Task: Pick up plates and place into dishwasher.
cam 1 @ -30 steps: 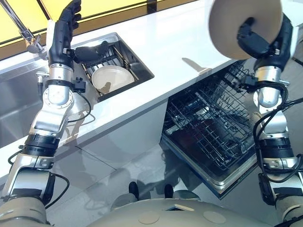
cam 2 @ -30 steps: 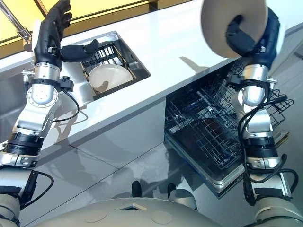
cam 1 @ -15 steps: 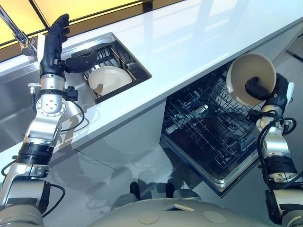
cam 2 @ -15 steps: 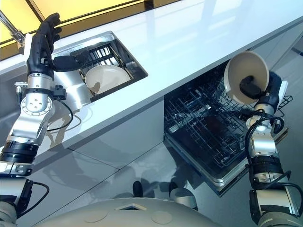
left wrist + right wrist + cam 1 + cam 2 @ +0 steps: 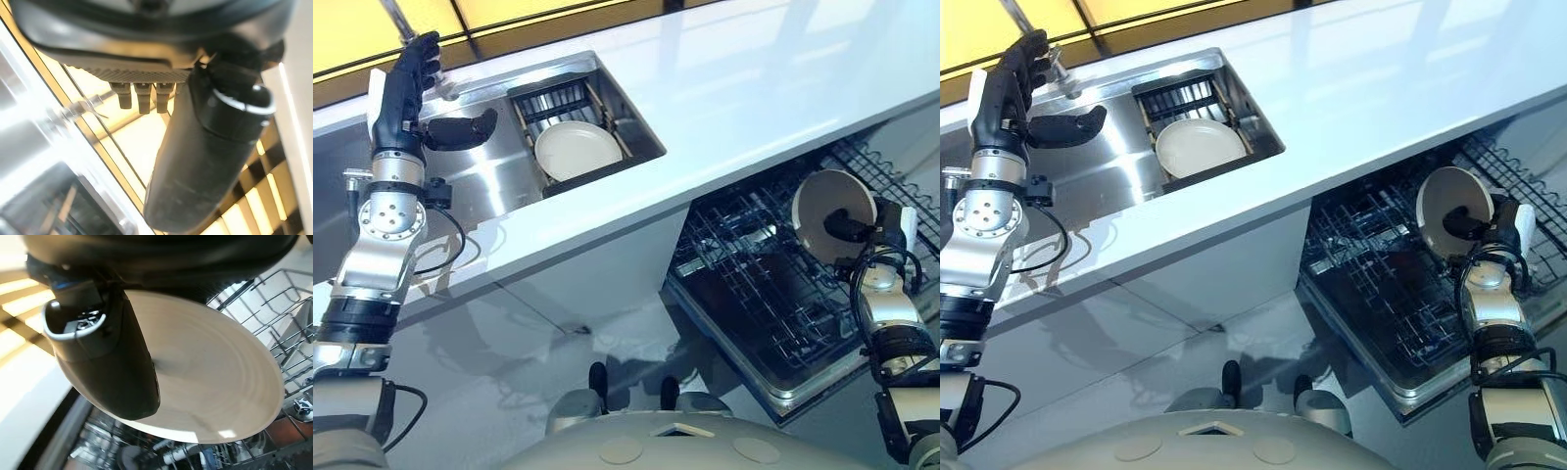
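Right robot hand [image 5: 873, 225] clamped one plate [image 5: 824, 201] on edge, thumb across its face. Below the white table [image 5: 754, 88], the open dishwasher [image 5: 783, 387] lay at near right, its rack [image 5: 744, 279] close beneath the plate; a tine catching the rim could twist it from that thin grip. Left robot hand [image 5: 403, 88] hung slack-fingered over the far-left sink [image 5: 484, 181]. Plates: two, the second plate [image 5: 578, 149] lying in the sink.
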You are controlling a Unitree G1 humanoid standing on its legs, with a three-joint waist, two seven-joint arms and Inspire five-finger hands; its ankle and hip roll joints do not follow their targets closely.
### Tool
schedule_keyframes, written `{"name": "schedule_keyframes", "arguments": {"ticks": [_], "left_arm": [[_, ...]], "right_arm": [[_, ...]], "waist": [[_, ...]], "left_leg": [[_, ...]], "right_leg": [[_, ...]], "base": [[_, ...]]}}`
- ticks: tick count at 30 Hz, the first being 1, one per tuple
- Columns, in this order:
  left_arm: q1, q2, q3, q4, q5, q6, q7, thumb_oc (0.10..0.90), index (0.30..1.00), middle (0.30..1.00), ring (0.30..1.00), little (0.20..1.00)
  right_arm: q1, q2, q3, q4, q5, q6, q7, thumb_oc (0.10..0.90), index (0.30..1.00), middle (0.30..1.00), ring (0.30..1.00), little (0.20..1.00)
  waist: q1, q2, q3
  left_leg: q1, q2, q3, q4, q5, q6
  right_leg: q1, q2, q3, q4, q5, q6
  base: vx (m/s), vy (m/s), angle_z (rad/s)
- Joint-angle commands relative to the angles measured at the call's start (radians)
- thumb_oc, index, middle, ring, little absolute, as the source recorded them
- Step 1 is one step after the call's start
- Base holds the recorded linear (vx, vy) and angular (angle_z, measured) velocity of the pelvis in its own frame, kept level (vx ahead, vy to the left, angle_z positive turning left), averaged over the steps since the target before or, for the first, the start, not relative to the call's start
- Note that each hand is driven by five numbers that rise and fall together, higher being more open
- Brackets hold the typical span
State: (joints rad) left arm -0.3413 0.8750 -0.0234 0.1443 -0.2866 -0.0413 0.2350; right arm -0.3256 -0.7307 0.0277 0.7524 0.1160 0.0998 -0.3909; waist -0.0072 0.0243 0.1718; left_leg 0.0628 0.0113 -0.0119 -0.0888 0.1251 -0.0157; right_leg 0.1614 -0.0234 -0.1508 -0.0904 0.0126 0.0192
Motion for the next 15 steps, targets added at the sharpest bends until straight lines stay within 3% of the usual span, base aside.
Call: {"name": "schedule_keyframes", "arguments": {"ticks": [1,7,14,15], "left_arm": [[-0.113,0.085,0.041,-0.002,-0.04,-0.067,0.021,0.8,0.9,0.9,0.9,0.9],[-0.16,0.128,0.029,-0.02,-0.061,-0.089,0.027,0.8,0.9,0.9,0.9,0.9],[-0.206,0.148,0.02,-0.022,-0.081,-0.101,0.022,0.8,0.9,0.9,0.9,0.9],[-0.213,0.152,0.018,-0.026,-0.082,-0.099,0.022,0.8,0.9,0.9,0.9,0.9]], "right_arm": [[-0.173,-0.196,0.056,-0.026,-0.097,-0.017,-0.054,0.1,0.3,0.3,0.3,0.2],[-0.27,-0.265,0.162,0.06,-0.175,0.073,-0.035,0.1,0.3,0.3,0.3,0.2],[-0.293,-0.251,0.209,0.14,-0.173,0.152,0.038,0.1,0.3,0.3,0.3,0.2],[-0.29,-0.247,0.213,0.142,-0.17,0.174,0.05,0.243,0.422,0.422,0.422,0.343]], "waist": [[0.025,0.032,-0.048],[0.043,0.048,0.019],[0.049,0.05,0.077],[0.049,0.049,0.086]], "left_leg": [[-0.018,-0.017,-0.029,0.059,-0.102,-0.039],[-0.085,-0.023,-0.059,0.075,-0.082,-0.048],[-0.125,-0.025,-0.074,0.088,-0.071,-0.053],[-0.129,-0.025,-0.075,0.088,-0.069,-0.053]], "right_leg": [[-0.112,0.041,-0.02,0.204,-0.125,0.018],[-0.155,0.044,-0.025,0.207,-0.119,0.003],[-0.179,0.05,-0.026,0.21,-0.115,-0.008],[-0.18,0.052,-0.026,0.207,-0.113,-0.01]], "base": [[-0.02,-0.007,0.2],[-0.07,-0.021,0.24],[-0.05,-0.044,0.16],[-0.05,-0.051,0.18]]}}
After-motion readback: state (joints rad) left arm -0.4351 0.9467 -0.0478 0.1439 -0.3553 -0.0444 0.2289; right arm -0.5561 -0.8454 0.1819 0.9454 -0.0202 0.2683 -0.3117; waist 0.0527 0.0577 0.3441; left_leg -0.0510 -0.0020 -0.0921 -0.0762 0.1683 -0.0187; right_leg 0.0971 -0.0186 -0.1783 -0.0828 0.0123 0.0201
